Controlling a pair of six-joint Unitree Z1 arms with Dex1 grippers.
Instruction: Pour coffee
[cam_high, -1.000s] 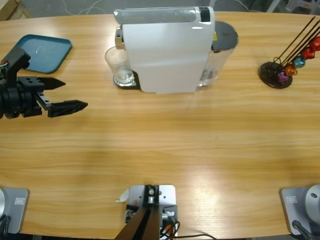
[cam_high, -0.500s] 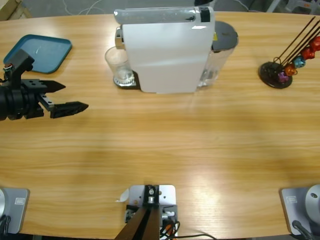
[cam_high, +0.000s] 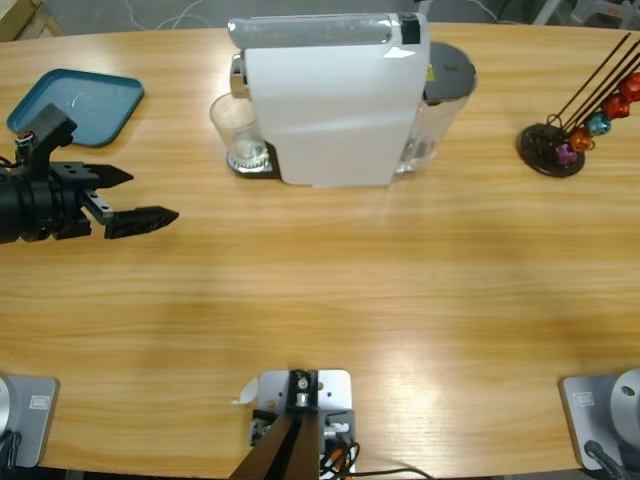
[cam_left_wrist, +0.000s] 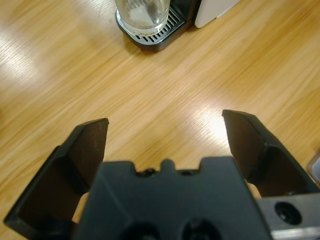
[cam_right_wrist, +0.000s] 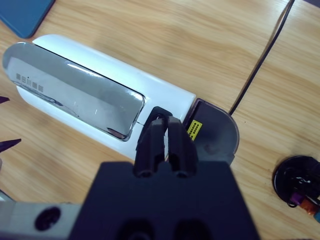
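Observation:
The white coffee machine (cam_high: 330, 100) stands at the table's far middle, and the right wrist view looks down on its silver top (cam_right_wrist: 100, 95). A clear glass (cam_high: 238, 130) sits on its drip grille under the spout; in the left wrist view the glass (cam_left_wrist: 142, 10) is at the top edge. No brown coffee shows in it. My left gripper (cam_high: 150, 195) is at the table's left, open and empty, pointing toward the glass from well short of it (cam_left_wrist: 165, 122). My right gripper (cam_right_wrist: 166, 122) hovers shut above the machine's rear; it does not appear in the high view.
A blue tray (cam_high: 85, 100) lies at the far left, behind the left arm. A black stand with coloured capsules (cam_high: 560, 145) is at the far right, also in the right wrist view (cam_right_wrist: 297, 185). A dark cable (cam_right_wrist: 265, 55) runs behind the machine's grey tank (cam_high: 445, 80).
The left gripper has sunk slightly, still open. The right gripper has come lower, moved sideways and turned; nothing else moved.

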